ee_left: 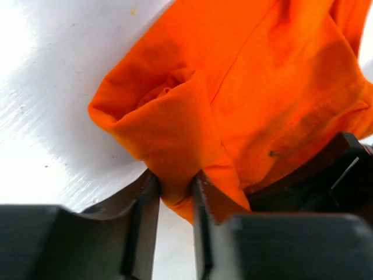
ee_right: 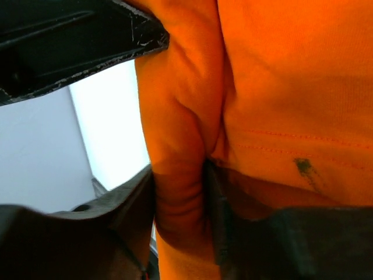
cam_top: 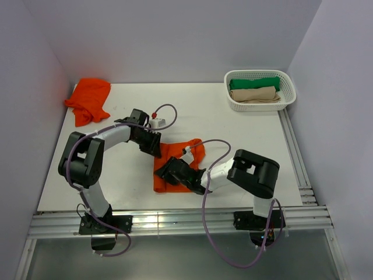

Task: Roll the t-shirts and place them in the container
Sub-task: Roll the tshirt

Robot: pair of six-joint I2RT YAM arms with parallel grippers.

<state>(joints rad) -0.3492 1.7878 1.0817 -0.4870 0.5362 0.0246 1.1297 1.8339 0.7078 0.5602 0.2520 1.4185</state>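
Note:
A bright orange t-shirt lies crumpled at the table's middle, between both arms. My left gripper sits at its upper left corner. In the left wrist view the left gripper is shut on a bunched fold of the t-shirt. My right gripper rests on the shirt's lower left part. In the right wrist view the right gripper is shut on a thick fold of the t-shirt. A second orange t-shirt lies rumpled at the far left corner.
A white mesh basket at the far right corner holds a green roll and a beige roll. Walls close in the table on the left, back and right. Metal rails run along the near and right edges.

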